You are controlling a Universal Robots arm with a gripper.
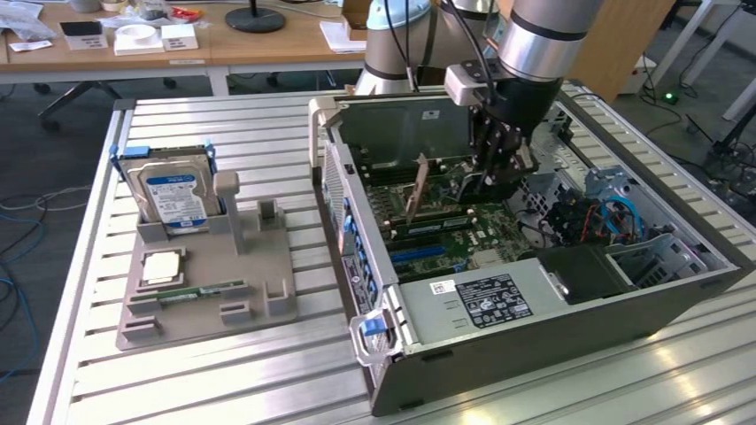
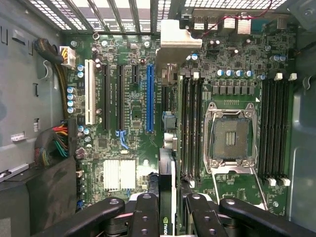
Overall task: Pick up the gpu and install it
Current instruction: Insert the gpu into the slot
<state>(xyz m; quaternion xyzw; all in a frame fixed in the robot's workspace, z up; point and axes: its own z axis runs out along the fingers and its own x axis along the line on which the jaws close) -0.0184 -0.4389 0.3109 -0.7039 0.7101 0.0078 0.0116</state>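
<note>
The gpu [image 2: 167, 173] is seen edge-on in the wrist view, a thin card with its silver end bracket [image 2: 177, 44] at the far end. My gripper [image 2: 168, 200] is opening around it, one black finger on each side. The card stands above the motherboard [image 2: 128, 113], just beside the long blue slot [image 2: 149, 98] and parallel to it. In the exterior view my gripper [image 1: 490, 181] reaches down into the open computer case [image 1: 532, 328], and the gpu [image 1: 416, 190] shows as a thin upright strip on the exterior view's left of the fingers.
A grey fixture [image 1: 254, 266] on the exterior view's left holds a hard drive [image 1: 177, 195], a processor chip [image 1: 162, 266] and a memory stick [image 1: 201, 290]. Inside the case are the power supply [image 1: 497, 297], a cable bundle [image 2: 54, 143], the processor socket [image 2: 229, 138] and memory slots [image 2: 190, 123].
</note>
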